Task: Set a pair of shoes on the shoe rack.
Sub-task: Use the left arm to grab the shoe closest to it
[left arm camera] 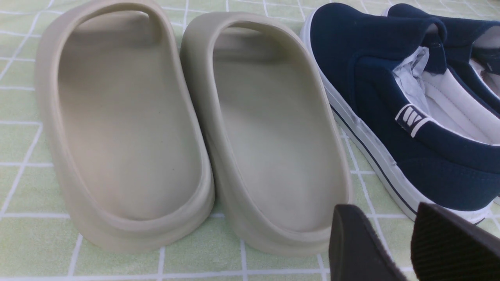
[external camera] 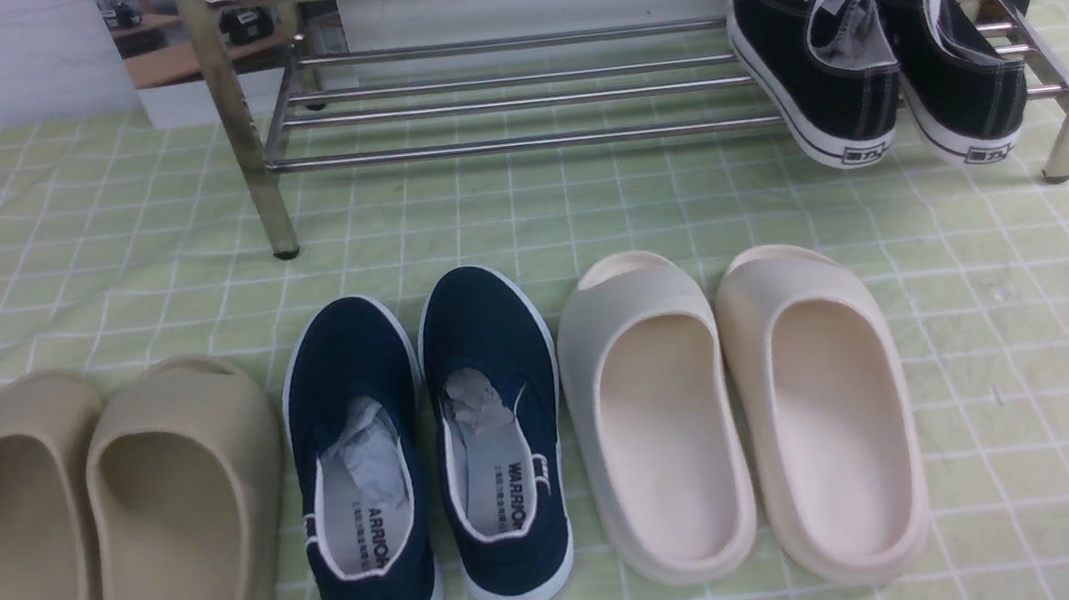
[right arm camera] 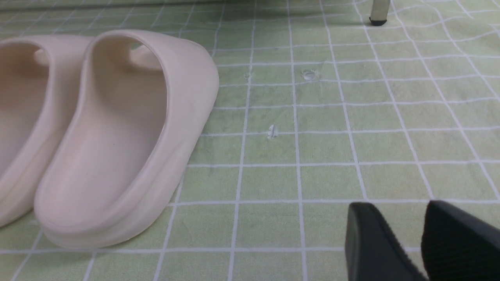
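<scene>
Pincers first: your left gripper (left arm camera: 384,238) stands partway open, its two fingertips parted with nothing between them, and your right gripper (right arm camera: 406,234) is likewise apart and empty. Both hang low at the near edge of the checked cloth (external camera: 1044,443), the left one close to the taupe slides (external camera: 187,521), the right one over bare squares, well apart from the cream slides (external camera: 826,428).

Nearest you, side by side, taupe slides lie toward the cloth's near left corner, toes pointing away. Beside them sit your navy slip-on sneakers (external camera: 484,346), flat on the cloth, grey paper stuffed inside each, "WARRIOR" lettering on the insoles. Cream slides flank them on the right, so you have footwear close on both sides of the pair.

Farther off, at the cloth's far side, stands the chrome shoe rack (external camera: 517,146). Black lace-up sneakers (external camera: 846,73) occupy the right end of its lower tier, heels toward you; left of them you see bare rails.
</scene>
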Controlling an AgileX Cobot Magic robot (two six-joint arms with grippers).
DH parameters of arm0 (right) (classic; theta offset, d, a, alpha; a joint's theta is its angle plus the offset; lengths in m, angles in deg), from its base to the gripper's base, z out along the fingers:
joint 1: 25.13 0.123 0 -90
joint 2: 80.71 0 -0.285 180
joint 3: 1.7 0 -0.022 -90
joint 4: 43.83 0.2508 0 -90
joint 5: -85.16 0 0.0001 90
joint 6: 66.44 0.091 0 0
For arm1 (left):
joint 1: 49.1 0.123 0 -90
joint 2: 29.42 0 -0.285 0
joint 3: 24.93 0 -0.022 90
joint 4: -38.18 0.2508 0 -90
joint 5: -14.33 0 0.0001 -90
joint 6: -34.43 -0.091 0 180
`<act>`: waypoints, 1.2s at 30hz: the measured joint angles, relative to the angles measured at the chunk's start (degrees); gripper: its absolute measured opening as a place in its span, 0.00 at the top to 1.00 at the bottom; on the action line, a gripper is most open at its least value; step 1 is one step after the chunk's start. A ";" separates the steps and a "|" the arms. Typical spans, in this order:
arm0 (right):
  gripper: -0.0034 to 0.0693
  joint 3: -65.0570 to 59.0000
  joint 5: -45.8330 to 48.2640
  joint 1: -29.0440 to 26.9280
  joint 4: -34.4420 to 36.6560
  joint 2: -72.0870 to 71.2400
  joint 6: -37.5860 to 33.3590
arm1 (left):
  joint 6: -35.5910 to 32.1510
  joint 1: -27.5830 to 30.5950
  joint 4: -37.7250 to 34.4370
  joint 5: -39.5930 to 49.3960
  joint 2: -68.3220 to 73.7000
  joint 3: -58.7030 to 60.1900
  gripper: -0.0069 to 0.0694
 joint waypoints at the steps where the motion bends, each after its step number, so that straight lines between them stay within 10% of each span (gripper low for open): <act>1: 0.62 0.00 0.00 0.00 0.00 0.00 0.00 | 0.00 0.00 0.00 -0.06 0.00 0.00 0.60; 23: 0.62 0.00 0.00 0.00 0.00 0.00 0.00 | 8.67 0.00 -4.05 -52.06 0.00 -1.04 0.62; 29: 0.62 0.00 0.00 0.00 0.00 0.00 0.00 | 6.33 0.00 -4.24 -33.64 1.41 -15.22 0.93; 36: 0.62 0.00 0.00 0.00 0.00 0.00 0.00 | 5.12 0.00 -4.24 -7.32 16.67 -28.19 0.93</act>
